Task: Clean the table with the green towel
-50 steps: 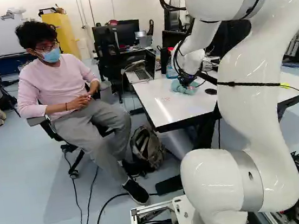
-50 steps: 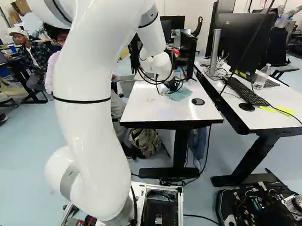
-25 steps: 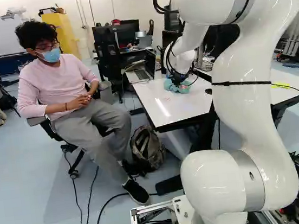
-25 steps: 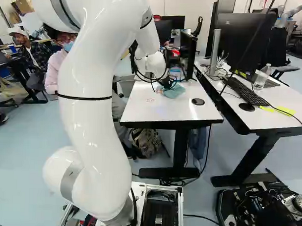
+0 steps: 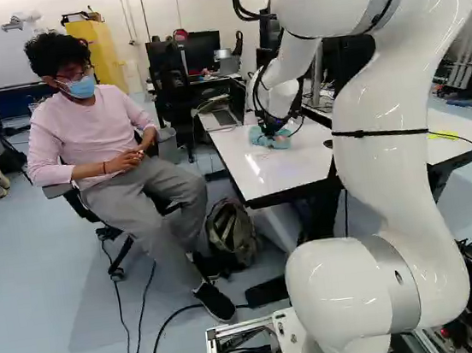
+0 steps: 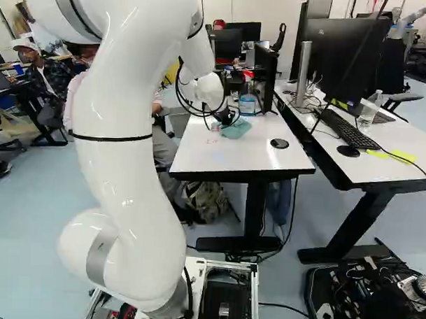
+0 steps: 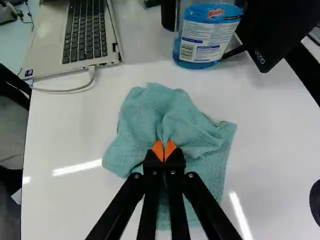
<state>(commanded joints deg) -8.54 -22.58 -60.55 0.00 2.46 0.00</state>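
Observation:
Over the white table (image 5: 295,167), my gripper (image 5: 272,129) reaches down onto the green towel (image 5: 259,139) in the left base view. The right base view shows the same towel (image 6: 235,129) crumpled on the tabletop. In the wrist view the gripper (image 7: 164,150) has its orange pads close together, pinching a fold of the towel (image 7: 160,115). The rest of the cloth spreads around and beneath the fingers on the table, hiding the surface under it.
Ahead of the gripper stand a bottle of blue liquid (image 7: 202,35), an open laptop (image 7: 80,37) and a black monitor (image 7: 272,30). A round black disc (image 6: 279,143) lies on the table. A seated person (image 5: 103,150) is beside the table. Another robot (image 6: 414,18) stands far back.
The arm has swung toward the laptop side of the table, to the left in both base views, and the towel has slid across the tabletop with the gripper. The base has not moved.

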